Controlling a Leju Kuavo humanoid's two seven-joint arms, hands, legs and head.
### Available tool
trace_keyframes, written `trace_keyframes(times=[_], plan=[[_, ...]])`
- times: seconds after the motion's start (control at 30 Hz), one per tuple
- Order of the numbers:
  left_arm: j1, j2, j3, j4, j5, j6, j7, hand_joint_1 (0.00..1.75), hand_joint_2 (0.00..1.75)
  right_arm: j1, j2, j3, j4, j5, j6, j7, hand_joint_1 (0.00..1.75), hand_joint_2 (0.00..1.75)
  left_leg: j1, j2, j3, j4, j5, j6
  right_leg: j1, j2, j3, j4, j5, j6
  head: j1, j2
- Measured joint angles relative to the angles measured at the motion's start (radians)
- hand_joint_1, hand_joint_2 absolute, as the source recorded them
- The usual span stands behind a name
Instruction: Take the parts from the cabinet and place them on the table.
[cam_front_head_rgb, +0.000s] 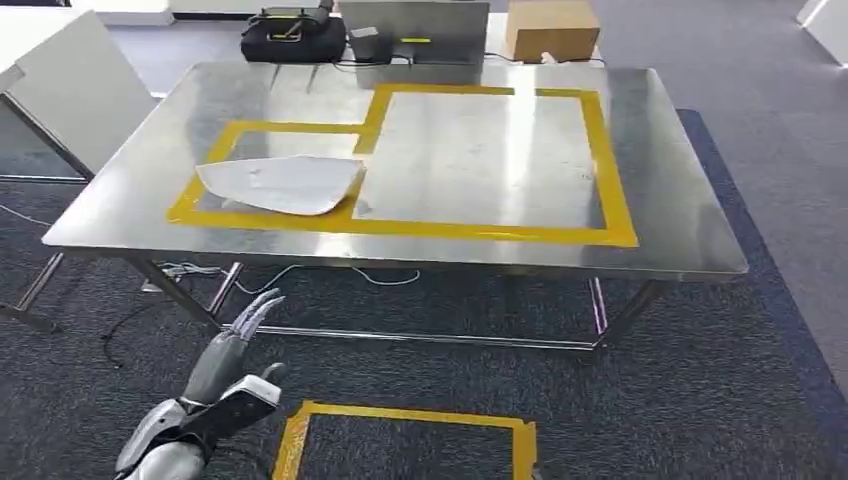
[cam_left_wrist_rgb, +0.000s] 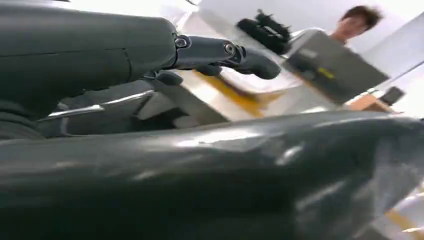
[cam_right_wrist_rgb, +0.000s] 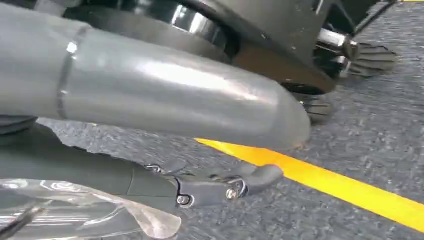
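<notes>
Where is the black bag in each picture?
Head view: the black bag sits at the table's far edge, left of the grey box.
Left wrist view: the bag is just past the dark fingertip, beside the same grey box.
Right wrist view: this camera faces the carpet, not the table.
Shared landmark: the grey box next to the bag.

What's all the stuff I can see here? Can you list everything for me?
Table: one, shiny steel, centre of the head view.
Tape outline: one, yellow, on the tabletop.
Part: one, white, flat, on the table's left marked area.
Floor tape: yellow, on the grey carpet before the table.
Cardboard box: one, brown, at the far edge.
Black bag: one, far left edge.
Grey device: one, far edge, middle.
Person: one, beyond the table, blurred.
Left hand: grey, lowered, holding nothing.
Right hand: grey, hanging near the floor.
</notes>
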Motion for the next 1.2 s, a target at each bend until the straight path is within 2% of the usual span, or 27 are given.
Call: trace_keyframes(times=[0.07,0.1,0.13,0.17,0.23,0.27,0.3,0.37,0.43,0.47,0.53,0.57,0.6,0.63,0.67,0.73,0.8,0.83,0.87,0.93,0.97,1.0,1.07,1.1,1.13,1.17,1.2], plan=[[0.001,0.007,0.007,0.024,-0.015,-0.008,0.021,0.0,0.0,0.0,0.0,-0.003,0.0,0.0,0.001,0.001,0.0,0.0,0.001,0.0,-0.03,0.146,-0.093,-0.007,0.002,-0.004,-0.015,0.002,0.021,-0.001,0.0,0.0],[0.001,0.012,0.012,0.043,-0.048,-0.019,0.07,0.0,0.0,0.0,0.0,-0.007,0.0,0.0,0.003,0.005,0.0,0.0,0.002,0.0,-0.032,0.203,-0.099,-0.009,0.003,-0.006,-0.031,0.005,0.033,-0.001,0.001,0.0],[0.002,0.012,0.017,0.071,-0.086,-0.027,0.121,0.0,0.0,0.0,0.0,-0.008,0.0,0.002,0.007,0.011,0.0,0.0,0.003,0.0,-0.019,0.211,-0.075,-0.009,0.003,-0.007,-0.047,0.009,0.043,-0.001,0.001,0.0],[0.0,0.015,0.027,0.12,-0.124,-0.032,0.168,0.0,0.0,0.0,0.0,-0.008,0.001,0.005,0.012,0.015,0.0,0.0,0.004,0.0,0.016,0.178,-0.035,-0.009,0.004,-0.007,-0.064,0.014,0.052,0.0,0.001,0.0],[-0.013,0.018,0.044,0.228,-0.177,-0.031,0.215,0.0,0.0,0.0,0.0,-0.009,0.001,0.01,0.02,0.023,0.0,0.0,0.004,0.0,0.126,0.018,0.016,0.0,0.004,-0.003,-0.091,0.025,0.064,0.003,0.0,0.0],[-0.03,0.016,0.055,0.314,-0.192,-0.023,0.216,0.0,0.0,0.0,0.0,-0.009,0.001,0.013,0.023,0.024,0.0,0.0,0.003,-0.001,0.185,-0.074,-0.002,0.007,0.005,-0.003,-0.099,0.03,0.069,0.008,0.0,0.0],[-0.048,0.012,0.062,0.388,-0.202,-0.006,0.216,0.0,0.0,0.0,0.0,-0.009,0.001,0.017,0.025,0.023,0.0,0.0,0.0,-0.002,0.211,-0.126,-0.015,0.012,0.009,-0.003,-0.106,0.036,0.075,0.013,0.002,0.0],[-0.073,-0.01,0.086,0.578,-0.207,0.047,0.218,0.0,0.0,-0.003,0.0,-0.009,0.001,0.021,0.028,0.023,0.0,0.0,-0.006,-0.001,0.197,-0.122,-0.01,0.02,0.005,-0.004,-0.111,0.033,0.093,0.027,-0.001,0.0],[-0.074,-0.033,0.111,0.705,-0.182,0.067,0.217,0.0,0.0,0.001,0.0,-0.009,0.002,0.021,0.028,0.023,0.0,0.0,0.001,0.004,0.186,-0.132,0.011,0.039,0.004,-0.001,-0.115,0.036,0.096,0.04,0.0,0.0],[-0.08,-0.04,0.124,0.756,-0.177,0.074,0.227,0.0,0.0,0.002,0.0,-0.009,0.002,0.02,0.028,0.023,0.0,0.0,0.0,0.008,0.177,-0.132,0.021,0.046,0.001,0.002,-0.125,0.054,0.057,0.045,0.0,0.0],[-0.079,-0.062,0.148,0.859,-0.172,0.075,0.266,0.0,0.0,0.003,0.0,-0.009,0.002,0.016,0.031,0.027,0.0,0.0,-0.002,0.008,0.146,-0.132,0.043,0.058,0.0,0.003,-0.169,0.182,-0.076,0.05,0.005,0.0],[-0.075,-0.068,0.153,0.894,-0.172,0.077,0.272,0.0,0.0,0.002,0.0,-0.009,0.002,0.016,0.032,0.027,0.0,0.0,-0.004,0.008,0.128,-0.131,0.055,0.059,0.0,0.003,-0.187,0.261,-0.123,0.054,0.004,0.0],[-0.072,-0.076,0.156,0.923,-0.172,0.077,0.275,0.0,0.0,0.002,0.0,-0.009,0.002,0.016,0.032,0.027,0.0,0.0,-0.005,0.009,0.111,-0.129,0.068,0.058,0.0,0.003,-0.196,0.32,-0.138,0.056,0.005,0.0],[-0.071,-0.082,0.16,0.948,-0.172,0.077,0.277,0.0,0.0,0.002,0.0,-0.009,0.002,0.016,0.032,0.028,0.0,0.0,-0.005,0.009,0.092,-0.127,0.079,0.057,0.0,0.003,-0.188,0.347,-0.12,0.056,0.004,0.0],[-0.072,-0.087,0.165,0.966,-0.172,0.077,0.277,0.0,0.0,0.003,0.0,-0.009,0.002,0.016,0.032,0.028,0.0,0.0,-0.005,0.009,0.076,-0.124,0.09,0.056,0.0,0.003,-0.162,0.333,-0.08,0.056,0.005,0.0],[-0.074,-0.095,0.174,1.0,-0.172,0.077,0.282,0.0,0.0,0.001,0.0,-0.009,0.002,0.016,0.032,0.029,0.0,0.0,-0.005,0.008,0.047,-0.115,0.107,0.051,0.0,0.003,-0.056,0.201,-0.007,0.051,0.005,0.0],[-0.077,-0.101,0.176,1.018,-0.172,0.077,0.283,0.0,0.0,-0.005,0.0,-0.009,0.002,0.016,0.032,0.029,0.0,0.0,-0.011,0.007,0.032,-0.099,0.12,0.041,0.004,0.003,0.087,0.001,-0.041,0.042,0.005,0.0],[-0.078,-0.101,0.178,1.027,-0.172,0.077,0.284,0.0,0.0,-0.007,0.0,-0.009,0.002,0.016,0.032,0.028,0.0,0.0,-0.011,0.008,0.027,-0.098,0.131,0.036,0.003,0.003,0.094,-0.028,-0.058,0.037,0.002,0.0],[-0.082,-0.101,0.179,1.034,-0.172,0.076,0.285,0.0,0.0,-0.006,0.0,-0.009,0.002,0.016,0.032,0.028,0.0,0.0,-0.009,0.008,0.026,-0.101,0.138,0.031,0.007,0.003,0.077,-0.023,-0.056,0.033,0.004,0.0],[-0.083,-0.103,0.19,1.048,-0.133,0.031,0.292,0.0,0.0,-0.003,0.001,-0.01,0.002,0.002,0.047,0.028,0.0,0.0,-0.006,0.007,0.024,-0.106,0.152,0.016,0.005,0.0,0.069,-0.024,-0.04,0.012,0.005,0.0],[-0.081,-0.104,0.207,1.056,-0.098,-0.001,0.298,0.0,0.0,-0.003,0.0,-0.013,0.002,-0.005,0.057,0.027,0.0,0.0,-0.003,0.004,0.017,-0.094,0.126,0.009,0.002,-0.004,0.061,-0.025,-0.031,0.007,0.003,0.0],[-0.075,-0.109,0.229,1.064,-0.062,-0.025,0.314,0.0,0.0,-0.003,0.0,-0.017,0.002,-0.009,0.061,0.028,0.0,0.0,-0.001,0.003,0.005,-0.053,0.067,0.004,0.001,-0.005,0.052,-0.025,-0.023,-0.004,-0.002,0.0],[-0.064,-0.122,0.271,1.084,-0.017,-0.067,0.355,0.0,0.0,-0.003,0.004,-0.018,0.002,-0.011,0.072,0.032,0.0,0.0,0.003,0.003,-0.029,0.095,-0.046,-0.005,0.002,-0.004,0.035,-0.024,-0.006,-0.007,-0.003,0.0],[-0.057,-0.127,0.289,1.095,-0.004,-0.079,0.371,0.0,0.0,-0.002,0.007,-0.019,0.002,-0.012,0.073,0.035,0.0,0.0,0.004,0.003,-0.041,0.162,-0.068,-0.008,0.003,-0.004,0.026,-0.022,0.0,-0.006,-0.002,0.0],[-0.046,-0.134,0.306,1.101,0.002,-0.079,0.38,0.0,0.0,0.0,0.008,-0.022,0.002,-0.016,0.076,0.037,0.0,0.0,0.006,0.003,-0.04,0.197,-0.063,-0.01,0.003,-0.005,0.016,-0.019,0.005,-0.004,-0.002,0.0],[-0.033,-0.139,0.319,1.104,0.0,-0.076,0.383,0.0,0.0,0.002,0.01,-0.024,0.002,-0.018,0.084,0.038,0.0,0.0,0.007,0.003,-0.019,0.188,-0.038,-0.011,0.002,-0.006,0.006,-0.014,0.009,-0.001,-0.003,0.0],[-0.025,-0.143,0.325,1.109,-0.005,-0.076,0.383,0.0,0.0,0.003,0.011,-0.026,0.002,-0.018,0.094,0.041,0.0,0.0,0.009,0.004,0.024,0.131,-0.004,-0.011,0.001,-0.019,0.005,-0.007,0.01,-0.001,-0.002,0.0]])
